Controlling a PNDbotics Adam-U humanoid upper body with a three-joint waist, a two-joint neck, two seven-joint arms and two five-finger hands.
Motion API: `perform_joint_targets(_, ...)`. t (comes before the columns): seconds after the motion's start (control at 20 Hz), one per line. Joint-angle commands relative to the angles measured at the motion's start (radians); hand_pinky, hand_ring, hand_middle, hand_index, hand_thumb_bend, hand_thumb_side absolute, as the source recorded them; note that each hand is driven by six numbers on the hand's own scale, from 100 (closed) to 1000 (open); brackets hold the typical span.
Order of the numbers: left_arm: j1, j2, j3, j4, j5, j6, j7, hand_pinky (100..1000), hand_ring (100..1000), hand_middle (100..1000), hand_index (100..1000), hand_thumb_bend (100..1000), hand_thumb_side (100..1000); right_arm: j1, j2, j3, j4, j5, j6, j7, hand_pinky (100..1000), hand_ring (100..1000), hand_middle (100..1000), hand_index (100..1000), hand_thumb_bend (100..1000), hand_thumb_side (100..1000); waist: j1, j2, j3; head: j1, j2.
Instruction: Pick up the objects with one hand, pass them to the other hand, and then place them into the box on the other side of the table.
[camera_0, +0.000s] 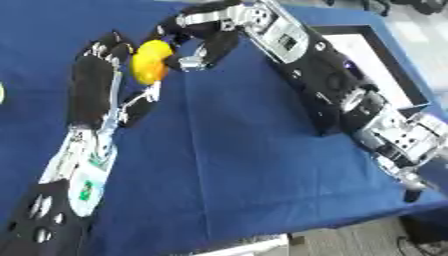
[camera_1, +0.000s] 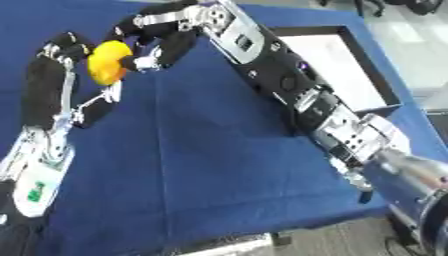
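Passing the yellow object between our hands above the counter.
Nearest us, our left hand (camera_0: 96, 80) has its fingers curled round the yellow object (camera_0: 150, 62); our right hand (camera_0: 203, 37), just beyond and touching it, curls over its far side. Handover is in hand, we judge. Next, the left must let go, then the right carries it to the box (camera_1: 350, 70), farther right.
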Motion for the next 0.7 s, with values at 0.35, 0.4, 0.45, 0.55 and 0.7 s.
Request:
perform_joint_targets(0.35,-0.013,0.004,0.012,-0.014,-0.002,0.005,0.030,708,552,549,644,151,100,-0.006,-0.022,-0.011,-0.005,-0.021,0.042,0.014,693,1000,483,698,100,429,-0.003,-0.010,-0.007,-0.008,-0.002)
perform_joint_targets(0.4,-0.013,0.004,0.012,-0.014,-0.002,0.005,0.033,708,553,549,643,170,100,-0.007,-0.022,-0.013,-0.005,-0.021,0.044,0.014,689,1000,482,696,100,399,-0.003,-0.010,-0.007,-0.008,-0.002)
perform_joint_targets(0.45,-0.013,0.004,0.012,-0.014,-0.003,0.005,0.034,708,553,550,643,183,100,-0.007,-0.022,-0.016,-0.005,-0.021,0.046,0.014,688,1000,482,696,100,393,-0.003,-0.010,-0.007,-0.008,-0.002)
perform_joint_targets(0.55,-0.013,0.004,0.011,-0.013,-0.004,0.004,0.035,710,556,560,654,285,107,-0.008,-0.022,-0.019,-0.004,-0.023,0.050,0.014,683,1000,482,695,100,367,-0.003,-0.009,-0.007,-0.009,-0.002)
perform_joint_targets(0.7,-0.012,0.004,0.012,-0.013,-0.006,0.005,0.038,711,557,567,667,359,125,-0.008,-0.021,-0.020,-0.003,-0.026,0.055,0.014,682,1000,479,693,100,362,-0.002,-0.009,-0.007,-0.007,-0.002)
